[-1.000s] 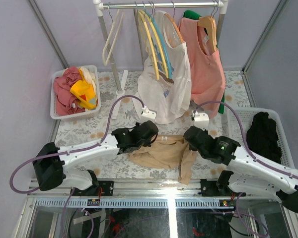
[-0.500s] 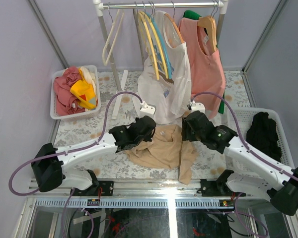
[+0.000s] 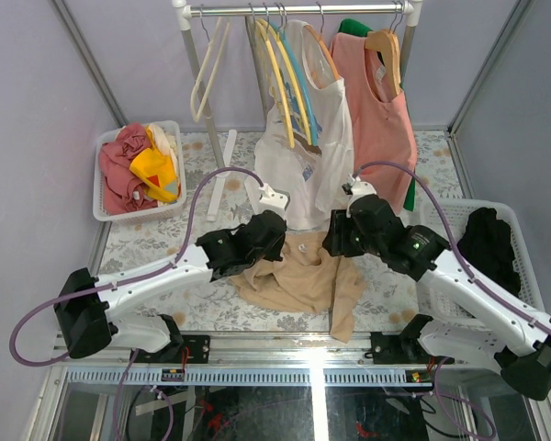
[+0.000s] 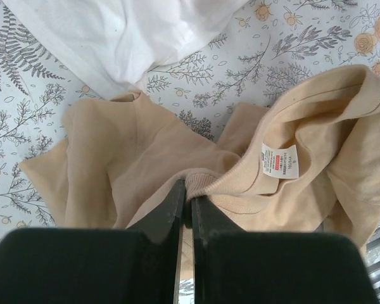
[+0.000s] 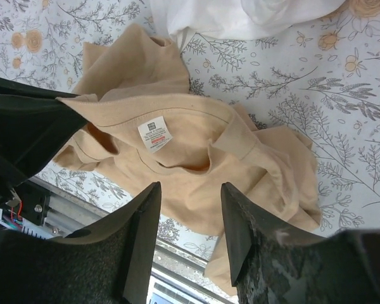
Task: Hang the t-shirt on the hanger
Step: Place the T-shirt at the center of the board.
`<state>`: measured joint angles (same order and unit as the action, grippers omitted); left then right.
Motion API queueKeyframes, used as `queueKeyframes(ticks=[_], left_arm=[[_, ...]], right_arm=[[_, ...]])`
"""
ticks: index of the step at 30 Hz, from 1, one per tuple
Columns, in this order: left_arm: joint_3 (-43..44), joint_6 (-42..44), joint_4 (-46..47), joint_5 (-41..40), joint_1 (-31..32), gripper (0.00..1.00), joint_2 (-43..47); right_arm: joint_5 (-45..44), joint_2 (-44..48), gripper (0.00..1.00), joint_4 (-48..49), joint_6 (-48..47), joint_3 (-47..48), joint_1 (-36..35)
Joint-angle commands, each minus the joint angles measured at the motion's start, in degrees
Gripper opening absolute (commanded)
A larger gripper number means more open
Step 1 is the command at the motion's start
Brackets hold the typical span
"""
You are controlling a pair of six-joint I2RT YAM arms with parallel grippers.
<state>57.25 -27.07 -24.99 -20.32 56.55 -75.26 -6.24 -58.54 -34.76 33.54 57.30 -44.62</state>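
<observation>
The t-shirt [image 3: 298, 280] lay crumpled on the table [image 3: 165, 248] at the lower centre of the top view, one end hanging over the near edge. The hanger [image 3: 298, 87] hung on the rail [image 3: 294, 9] at the upper centre, to the right of the yellow ones and against a white shirt [image 3: 303, 175], well apart from the t-shirt.

The left gripper [image 4: 189, 190] was clamped on the ribbed neck edge, jaws pressed together with a fold of collar between them. The right gripper [image 5: 189, 190] hovered over the cloth with its fingers apart and nothing between them; the neck opening and its label [image 5: 155, 134] sat in the centre left of its view.

The step in hand looked like getting a second hold on the collar. Done well, the right gripper would come down on the rim across from the left's pinch, near the label, and take one layer only, not the bunched folds beneath. A grab through both layers would likely shut the neck and leave no way in for the hanger. The left should keep its pinch firm while the right closes, since soft cloth tends to drag.
</observation>
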Motion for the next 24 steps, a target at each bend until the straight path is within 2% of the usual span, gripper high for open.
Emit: queueKeyframes(ticks=[1,7,15,24], left_arm=[[1.32,1.05,0.14,0.50,-0.30,0.00,1.45],[0.65,1.14,0.12,0.70,-0.30,0.00,3.32],[0.06,1.83,0.53,1.36,-0.24,0.00,4.35],[-0.70,1.89,1.88,2.11,-0.30,0.00,4.44]], right_arm=[[0.29,-3.16,0.49,0.06,1.28,2.92,-0.89],[-8.54,-8.62,0.50,-3.28,0.82,4.63,-1.13],[-14.62,-15.60,0.52,-5.51,-0.44,9.58,-2.07],[-16.82,-18.94,0.53,-7.97,-1.35,12.45,-2.66]])
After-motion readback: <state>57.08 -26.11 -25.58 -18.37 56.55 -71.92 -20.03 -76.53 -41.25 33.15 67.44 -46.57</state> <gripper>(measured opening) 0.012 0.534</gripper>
